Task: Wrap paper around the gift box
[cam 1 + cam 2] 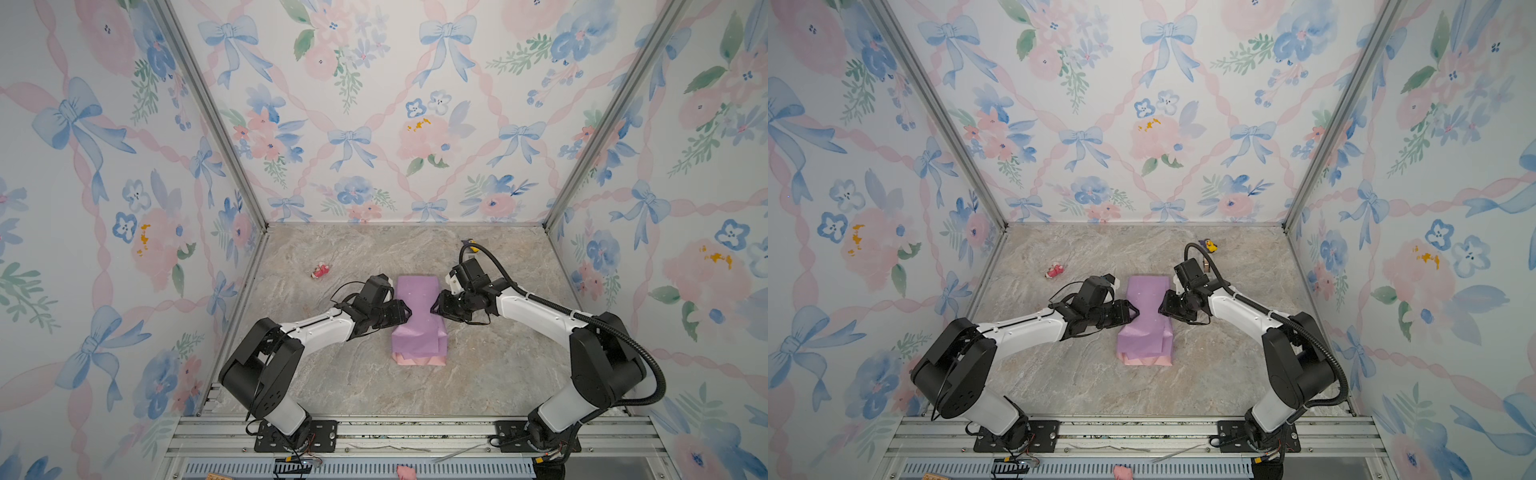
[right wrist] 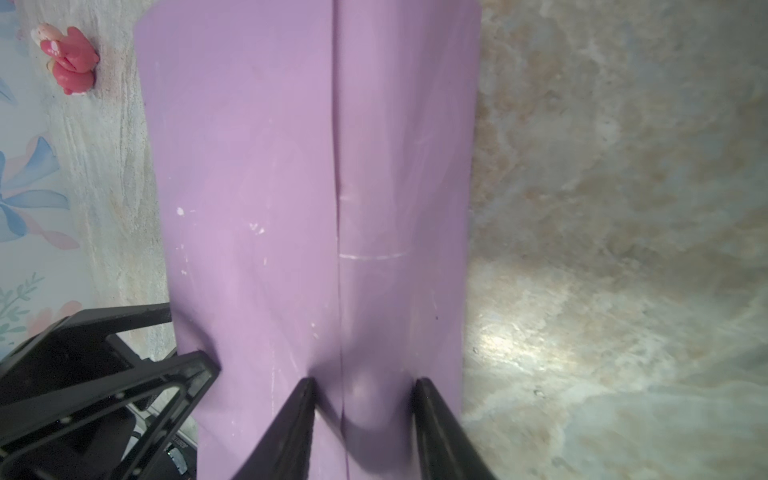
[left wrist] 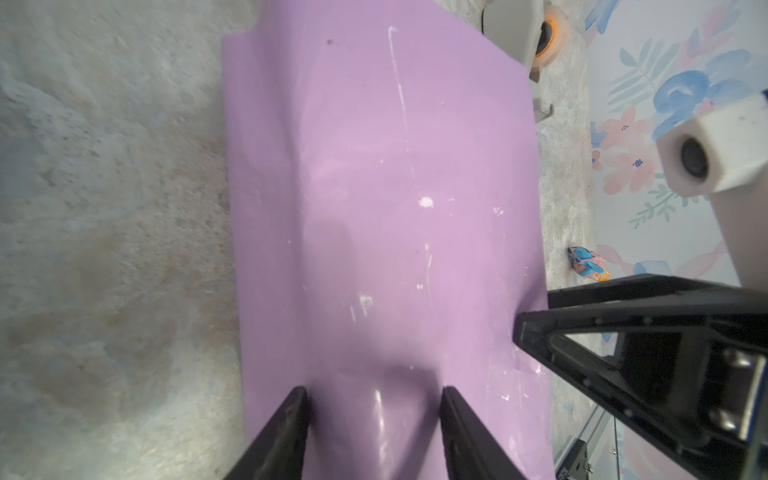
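Well, the left pincer and the right pincer each stand half-closed, squeezing a bulge of the thin lilac-purple paper sheet from opposite sides. It lies mid-way on the grey-beige marble-patterned surface, inside walls papered with bows and flowers. The sheet is folded into a long parcel, white-specked, pinched at the waist, with pale pink at its near end.
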Tool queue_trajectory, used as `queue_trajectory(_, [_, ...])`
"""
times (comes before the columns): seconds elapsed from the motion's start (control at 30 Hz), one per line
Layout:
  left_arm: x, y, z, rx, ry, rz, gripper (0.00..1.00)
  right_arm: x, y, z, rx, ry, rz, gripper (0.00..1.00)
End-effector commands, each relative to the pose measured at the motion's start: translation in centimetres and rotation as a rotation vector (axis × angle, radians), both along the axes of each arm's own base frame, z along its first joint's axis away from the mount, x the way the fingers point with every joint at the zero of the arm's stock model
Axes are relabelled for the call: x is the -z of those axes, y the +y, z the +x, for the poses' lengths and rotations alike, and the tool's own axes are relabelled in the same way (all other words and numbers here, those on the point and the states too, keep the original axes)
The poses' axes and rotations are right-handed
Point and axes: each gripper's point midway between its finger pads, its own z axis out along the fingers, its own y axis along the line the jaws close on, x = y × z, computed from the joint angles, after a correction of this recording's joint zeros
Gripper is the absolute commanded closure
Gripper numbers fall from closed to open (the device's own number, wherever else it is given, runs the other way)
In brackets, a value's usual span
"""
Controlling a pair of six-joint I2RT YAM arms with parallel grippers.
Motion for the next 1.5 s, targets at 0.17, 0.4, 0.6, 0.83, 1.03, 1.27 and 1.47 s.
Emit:
queue_trajectory(0.17, [0.1,-0.1,0.2,0.018,-0.019,0.056,0.5,-1.9,-1.6,-1.2,-0.025,-0.009,-0.055,0.25])
queue_trajectory(0.4, [0.1,-0.2,0.0,0.024,-0.02,0.06,0.51,-1.1,-1.2,-1.3,-0.085,0.025,-0.084,0.23])
queue_trajectory(0.6, [-0.9,-0.9,-0.1,0.032,-0.025,0.032,0.49,0.4,0.5,-1.1,-0.108,0.055,-0.076,0.37])
queue_trajectory(0.83, [-0.8,0.3,-1.3,-0.005,0.011,0.007,0.33,1.8,-0.7,-1.2,-0.061,0.063,-0.119,0.62])
queue_trajectory(1.03, [0.5,2.1,-4.2,-0.04,0.086,-0.028,0.31,1.8,-0.8,-1.3,-0.029,0.066,-0.104,0.66])
queue_trajectory(1.27, [1.1,2.5,-7.2,-0.043,0.146,-0.064,0.32,1.9,-0.8,-1.2,-0.011,0.064,-0.093,0.68])
queue_trajectory(1.47, [0.6,1.0,-7.8,0.0,0.139,-0.066,0.41,2.1,-0.8,-1.4,-0.012,0.066,-0.097,0.68])
